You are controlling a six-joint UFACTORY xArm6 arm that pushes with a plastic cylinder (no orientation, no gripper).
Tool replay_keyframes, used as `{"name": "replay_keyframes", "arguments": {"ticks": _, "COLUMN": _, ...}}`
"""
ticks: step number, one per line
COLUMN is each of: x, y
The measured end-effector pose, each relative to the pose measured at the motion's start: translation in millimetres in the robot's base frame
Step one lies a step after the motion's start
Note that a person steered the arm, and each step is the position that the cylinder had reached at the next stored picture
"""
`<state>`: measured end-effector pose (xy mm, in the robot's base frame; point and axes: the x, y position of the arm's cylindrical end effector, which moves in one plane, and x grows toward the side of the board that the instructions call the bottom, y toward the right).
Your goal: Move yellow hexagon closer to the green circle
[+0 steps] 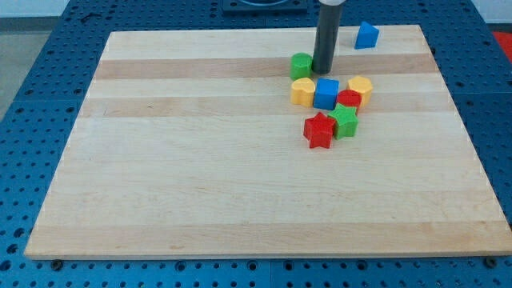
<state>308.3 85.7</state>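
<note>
The green circle (pixel 301 66) lies near the view's top, right of centre. The yellow hexagon (pixel 361 88) lies lower and further right, at the right end of a tight cluster. My tip (pixel 322 71) rests on the board right beside the green circle's right side, just above the blue cube (pixel 326 94) and up-left of the yellow hexagon. I cannot tell whether the tip touches the green circle.
A second yellow block (pixel 303 91), rounded, lies just below the green circle, left of the blue cube. A red block (pixel 349 100), a green star (pixel 345 120) and a red star (pixel 318 130) crowd below. A blue triangle-like block (pixel 366 35) lies near the board's top edge (pixel 200 34).
</note>
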Motion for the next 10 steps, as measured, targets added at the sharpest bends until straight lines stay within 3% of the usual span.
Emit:
{"name": "replay_keyframes", "arguments": {"ticks": 2, "x": 0, "y": -5}}
{"name": "replay_keyframes", "arguments": {"ticks": 4, "x": 1, "y": 78}}
{"name": "replay_keyframes", "arguments": {"ticks": 6, "x": 51, "y": 114}}
{"name": "replay_keyframes", "arguments": {"ticks": 8, "x": 85, "y": 100}}
{"name": "replay_keyframes", "arguments": {"ticks": 10, "x": 83, "y": 77}}
